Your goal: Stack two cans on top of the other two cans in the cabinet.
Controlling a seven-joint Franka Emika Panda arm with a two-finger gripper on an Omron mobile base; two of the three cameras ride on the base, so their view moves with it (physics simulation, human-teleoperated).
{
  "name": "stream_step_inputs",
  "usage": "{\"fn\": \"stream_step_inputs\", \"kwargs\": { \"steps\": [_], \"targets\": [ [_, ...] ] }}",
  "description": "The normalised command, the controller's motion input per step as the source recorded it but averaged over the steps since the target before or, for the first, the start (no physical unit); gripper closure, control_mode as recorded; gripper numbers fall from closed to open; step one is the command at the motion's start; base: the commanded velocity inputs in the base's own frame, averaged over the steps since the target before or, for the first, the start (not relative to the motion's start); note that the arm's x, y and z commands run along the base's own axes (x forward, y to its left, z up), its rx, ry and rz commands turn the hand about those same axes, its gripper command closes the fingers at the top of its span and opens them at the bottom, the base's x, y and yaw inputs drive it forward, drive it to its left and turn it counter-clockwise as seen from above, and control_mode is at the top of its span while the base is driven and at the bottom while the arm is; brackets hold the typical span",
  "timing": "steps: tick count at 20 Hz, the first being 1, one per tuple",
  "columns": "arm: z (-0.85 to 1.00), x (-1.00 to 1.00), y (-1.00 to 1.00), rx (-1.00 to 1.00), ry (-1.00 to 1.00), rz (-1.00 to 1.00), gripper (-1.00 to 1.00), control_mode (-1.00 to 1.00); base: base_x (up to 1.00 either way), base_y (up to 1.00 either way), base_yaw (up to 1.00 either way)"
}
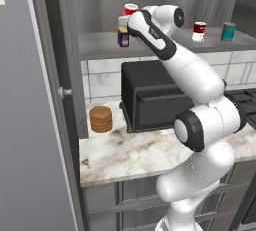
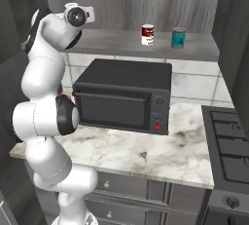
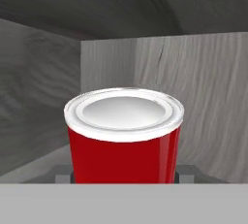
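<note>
The jaws grip the plain red can (image 3: 124,136) at its sides, holding it just above the dark blue can (image 1: 123,37) at the left of the cabinet shelf (image 1: 100,45); step in hand, I judge, is the first stacking; next, lower squarely, release; the banded red can (image 2: 147,34) and teal can (image 2: 178,38) wait rightward

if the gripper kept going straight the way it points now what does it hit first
Most likely the plain red can, which sits dead centre and close in the hand view. Behind it is the cabinet back wall.
</note>
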Motion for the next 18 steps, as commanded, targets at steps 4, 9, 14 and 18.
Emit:
{"fn": "stream_step_inputs", "kwargs": {
  "steps": [4,9,14,18],
  "targets": [
    [-0.27,0.12,0.29,0.0,0.0,0.0,1.0,-1.0,0.0,0.0,0.0],
    [-0.28,0.27,0.17,0.0,0.0,0.03,1.0,-1.0,0.0,0.0,0.0],
    [-0.18,0.24,0.02,0.0,0.0,0.05,1.0,-1.0,0.0,0.0,0.0],
    [-0.19,0.05,0.0,0.0,0.01,0.05,1.0,-1.0,0.0,0.0,0.0]
  ]
}}
